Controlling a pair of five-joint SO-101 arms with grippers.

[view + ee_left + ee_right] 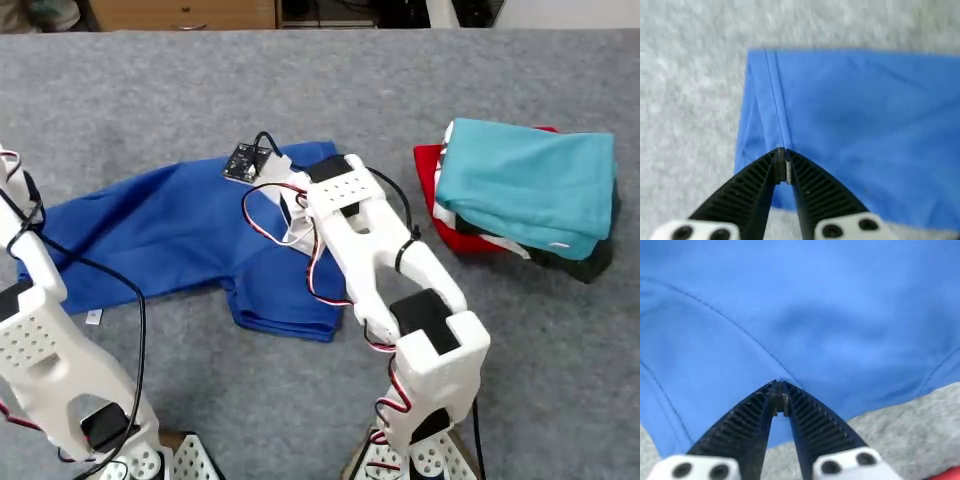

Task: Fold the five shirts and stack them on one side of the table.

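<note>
Middle of the grey table cover [400,80]: the blue shirt [170,230] lies spread and rumpled, one end out toward the left arm, the other bunched under the right arm's wrist. The left gripper [781,165] has its jaws clamped tight, tips meeting right over the stitched hem near a corner of the shirt, with no cloth nipped between them as far as I can judge. The right gripper [779,400] is likewise clamped, tips pressed into the blue cloth close to its edge, with a small pucker at the pinch. At the right side of the table, apart from the blue shirt, sits a folded stack: teal shirt [525,185] on top, red shirt [430,170] showing beneath, dark garment [590,262] along the bottom edge.
</note>
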